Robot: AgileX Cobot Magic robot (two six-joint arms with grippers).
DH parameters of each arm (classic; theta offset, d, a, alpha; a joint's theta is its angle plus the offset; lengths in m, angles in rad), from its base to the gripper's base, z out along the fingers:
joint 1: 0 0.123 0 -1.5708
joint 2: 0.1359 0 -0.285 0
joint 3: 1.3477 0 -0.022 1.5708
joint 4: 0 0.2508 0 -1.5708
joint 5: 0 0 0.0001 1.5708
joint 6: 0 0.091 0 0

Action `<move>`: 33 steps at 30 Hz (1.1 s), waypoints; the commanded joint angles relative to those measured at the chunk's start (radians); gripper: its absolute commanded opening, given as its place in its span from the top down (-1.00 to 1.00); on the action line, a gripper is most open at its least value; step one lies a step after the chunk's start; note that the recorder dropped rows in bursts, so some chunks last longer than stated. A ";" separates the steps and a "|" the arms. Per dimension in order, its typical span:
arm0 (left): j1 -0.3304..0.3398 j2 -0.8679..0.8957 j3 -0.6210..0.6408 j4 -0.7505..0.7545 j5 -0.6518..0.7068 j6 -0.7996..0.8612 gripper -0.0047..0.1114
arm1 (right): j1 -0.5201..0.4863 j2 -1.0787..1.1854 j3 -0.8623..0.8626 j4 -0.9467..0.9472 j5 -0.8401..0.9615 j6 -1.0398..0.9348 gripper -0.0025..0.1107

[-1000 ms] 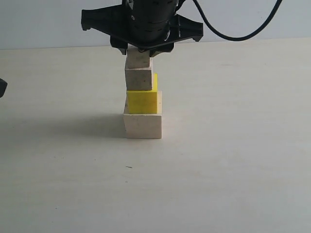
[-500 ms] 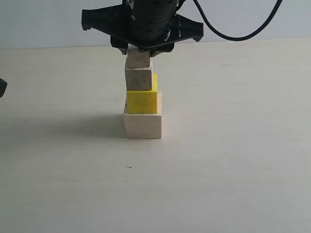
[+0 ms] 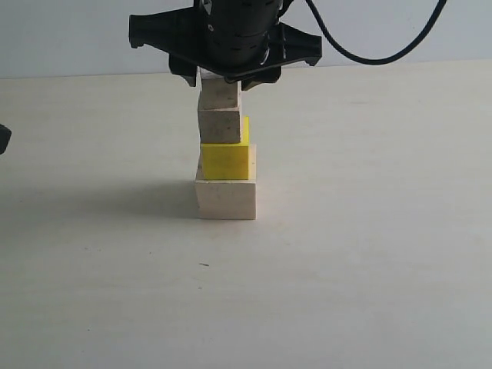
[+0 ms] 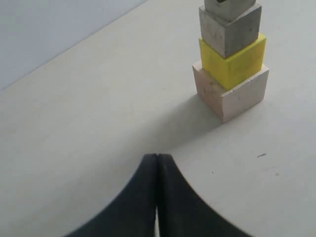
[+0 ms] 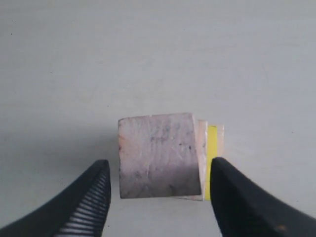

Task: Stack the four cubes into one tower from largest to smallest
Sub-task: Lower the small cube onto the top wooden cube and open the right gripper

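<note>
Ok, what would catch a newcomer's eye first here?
The four-cube tower on the table, its bright yellow cube second from the bottom. The right gripper sits right above it, fingers open on either side of the smallest cube, not touching. The left gripper is shut, away from the tower.

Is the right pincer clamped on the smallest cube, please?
No, the right pincer stands open, with a visible gap on each side of the smallest cube.

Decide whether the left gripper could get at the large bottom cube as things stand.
Probably yes. Bare table lies between the shut left gripper and the large bottom cube; the right gripper, open around the smallest cube on top, leaves the base's sides free. The left must open first.
</note>
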State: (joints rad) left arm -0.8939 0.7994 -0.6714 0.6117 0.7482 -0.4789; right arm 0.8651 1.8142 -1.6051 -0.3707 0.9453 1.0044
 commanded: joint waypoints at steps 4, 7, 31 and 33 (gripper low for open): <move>-0.002 -0.007 -0.004 0.010 -0.007 -0.007 0.92 | -0.004 -0.001 -0.008 -0.006 -0.004 -0.009 -0.17; -0.002 -0.007 -0.004 0.010 -0.007 -0.007 0.92 | -0.004 -0.011 -0.008 -0.004 -0.002 -0.009 -0.17; -0.002 -0.007 -0.004 0.010 -0.007 -0.007 0.92 | -0.004 -0.035 -0.008 0.082 0.002 -0.088 -0.16; -0.002 -0.007 -0.004 0.010 -0.004 -0.007 0.92 | -0.004 -0.035 -0.008 0.082 0.002 -0.088 -0.16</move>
State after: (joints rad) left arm -0.8939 0.7994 -0.6714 0.6158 0.7482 -0.4789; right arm 0.8651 1.7872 -1.6051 -0.2859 0.9514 0.9308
